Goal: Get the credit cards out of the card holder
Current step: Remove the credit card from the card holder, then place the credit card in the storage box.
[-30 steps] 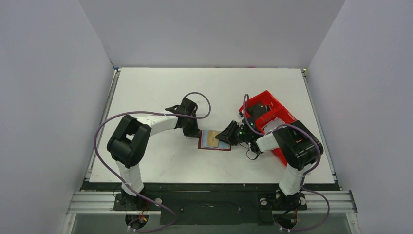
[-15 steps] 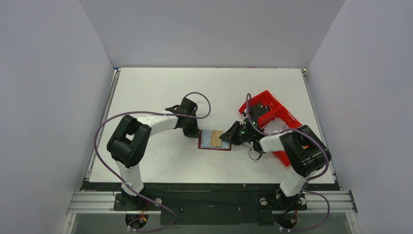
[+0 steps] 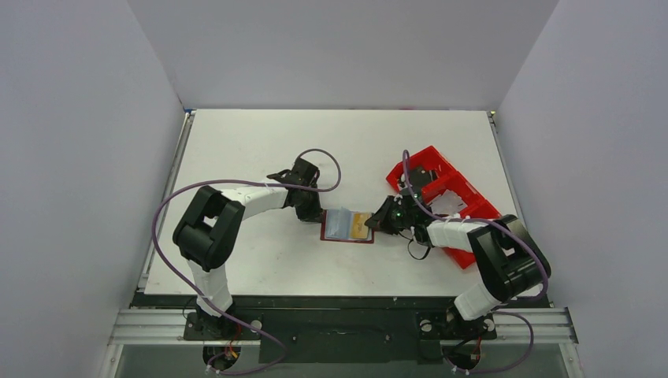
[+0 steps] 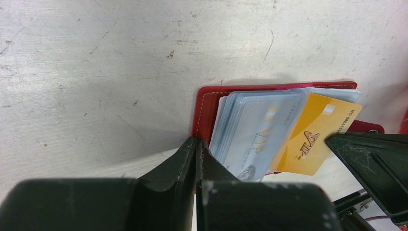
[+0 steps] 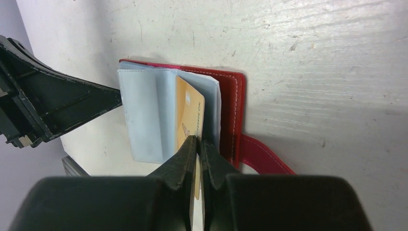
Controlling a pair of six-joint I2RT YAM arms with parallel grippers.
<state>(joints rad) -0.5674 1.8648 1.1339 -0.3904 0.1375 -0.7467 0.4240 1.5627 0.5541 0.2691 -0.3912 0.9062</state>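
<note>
Pinching the gold card right now: my right gripper is clamped on its near end, and the card's edge runs down between the two fingers. Its other end sits tucked among the pale plastic sleeves of the card holder, and it is skewed, poking out past the sleeves on my right gripper's side. The holder lies spread open, flat on the white table, between my two arms. The light blue card rests inside the sleeves, beside the gold one. My left gripper has its fingers pressed tight together, tips touching the holder's opposite edge. Whether they nip the red cover or only bear down on it, I cannot tell. The holder's strap trails out beside my right fingers. Off to my right sits a bright red tray, apart from the holder.
</note>
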